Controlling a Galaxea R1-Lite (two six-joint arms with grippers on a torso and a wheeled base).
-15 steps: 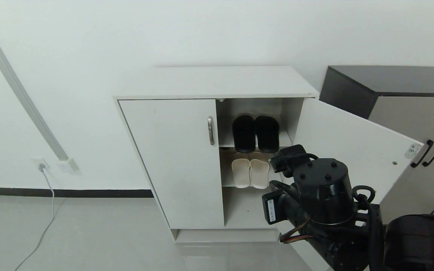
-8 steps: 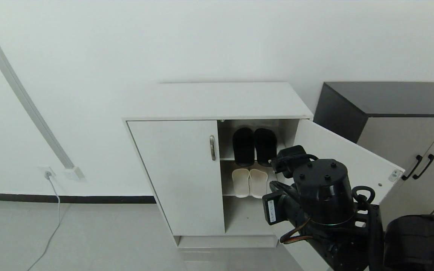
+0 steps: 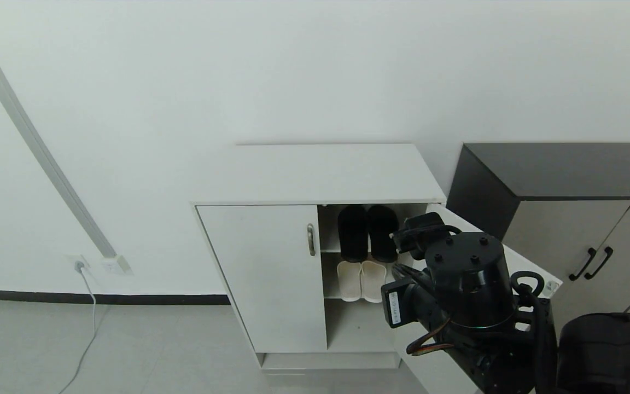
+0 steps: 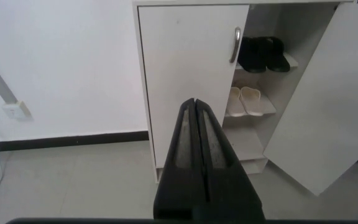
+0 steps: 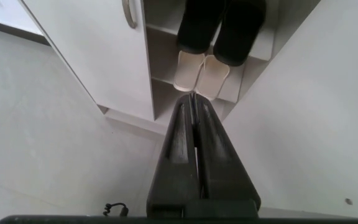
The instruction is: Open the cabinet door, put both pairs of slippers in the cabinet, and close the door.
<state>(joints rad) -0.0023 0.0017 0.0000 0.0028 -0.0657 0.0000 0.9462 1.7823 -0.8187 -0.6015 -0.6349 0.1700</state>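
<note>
Black slippers (image 3: 368,232) sit shelved above white slippers (image 3: 361,280), right door (image 4: 319,106) open. Left gripper (image 4: 194,102) and right gripper (image 5: 193,96) are pressed together.

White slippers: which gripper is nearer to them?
Right. The right gripper hangs close before the white slippers, pointing at them; the left gripper is farther back, facing the closed door.

The left gripper (image 4: 194,107) and the right gripper (image 5: 193,104) are each seen with fingers pressed together, and the right arm (image 3: 465,284) is held bent forward.
</note>
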